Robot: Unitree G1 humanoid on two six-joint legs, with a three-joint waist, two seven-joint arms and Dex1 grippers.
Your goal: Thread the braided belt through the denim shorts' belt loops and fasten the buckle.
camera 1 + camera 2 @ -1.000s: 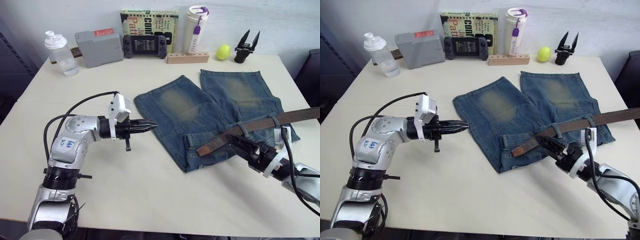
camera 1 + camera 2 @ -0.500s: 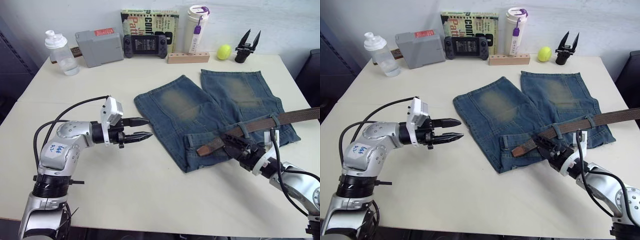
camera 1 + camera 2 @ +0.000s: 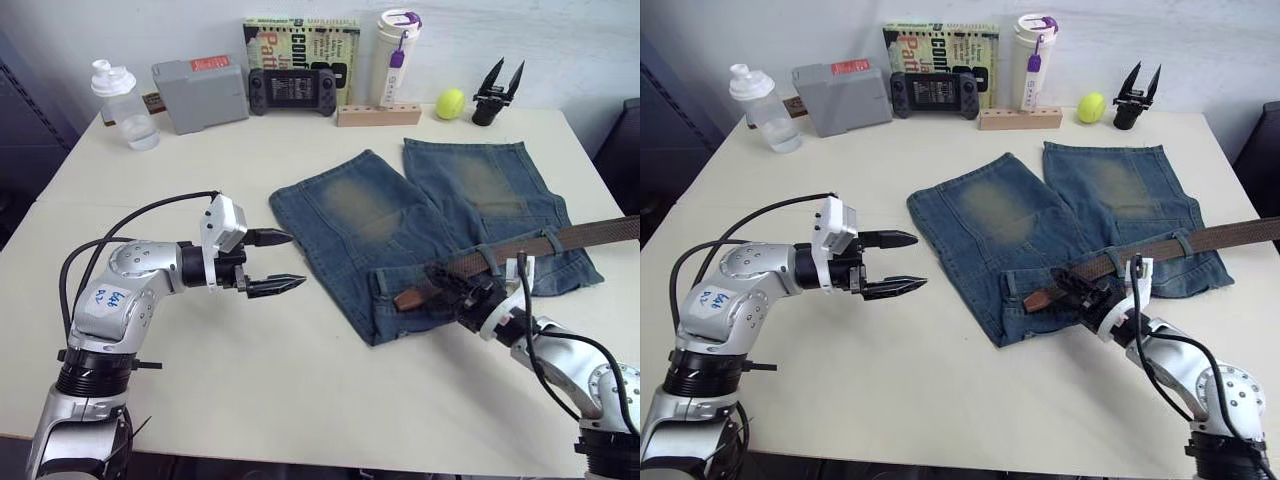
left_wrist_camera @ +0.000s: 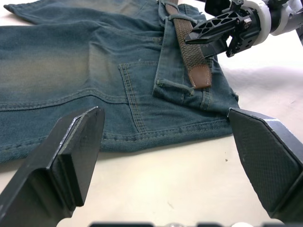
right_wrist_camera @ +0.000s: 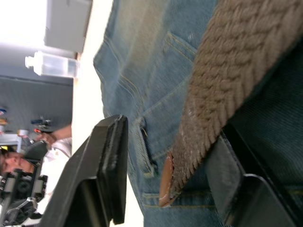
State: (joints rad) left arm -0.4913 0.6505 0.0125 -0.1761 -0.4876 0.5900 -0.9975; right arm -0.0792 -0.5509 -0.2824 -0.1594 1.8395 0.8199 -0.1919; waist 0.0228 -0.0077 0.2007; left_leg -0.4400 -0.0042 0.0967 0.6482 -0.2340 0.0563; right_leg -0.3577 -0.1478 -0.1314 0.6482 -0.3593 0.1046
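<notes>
Denim shorts, one pair in faded blue with two wide legs and yellowish worn patches, lie flat right of frame centre; one braided belt, coarse dark-brown weave ending in a smooth tan leather tip, crosses the waistband at right under two visible belt loops. Left gripper, left of centre over bare table, has its fingers spread and grasps nothing. Right gripper, lower right, has its fingers parted on either side of the belt near the tip, not closed on it.
</notes>
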